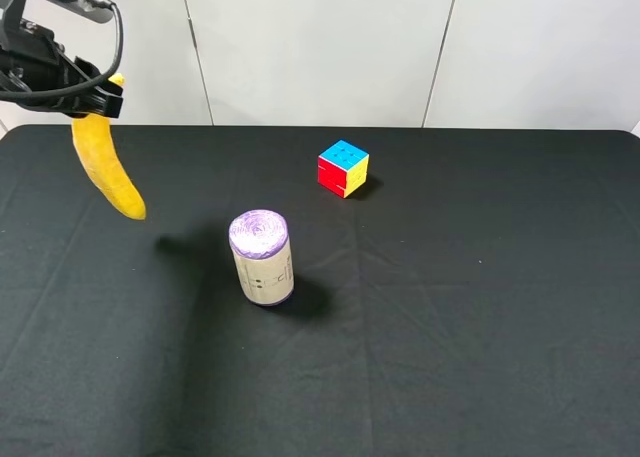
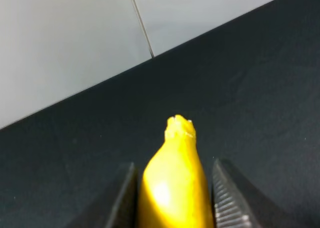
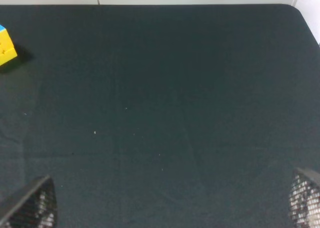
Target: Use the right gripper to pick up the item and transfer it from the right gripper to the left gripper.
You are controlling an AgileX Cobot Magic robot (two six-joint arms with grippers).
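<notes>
The yellow banana (image 1: 105, 167) hangs in the air at the far left, held near its top end by my left gripper (image 1: 95, 97), well above the black table (image 1: 450, 327). In the left wrist view the banana (image 2: 175, 183) sits between the two ridged fingers (image 2: 226, 198), which are shut on it. My right gripper (image 3: 170, 208) is out of the exterior high view. In the right wrist view its fingertips (image 3: 32, 208) stand wide apart at the frame's corners, open and empty over bare table.
A purple-topped can (image 1: 262, 258) stands upright near the table's middle. A multicoloured puzzle cube (image 1: 343, 167) sits behind it towards the back, and its edge shows in the right wrist view (image 3: 6, 47). A white panelled wall (image 1: 320, 47) runs behind the table.
</notes>
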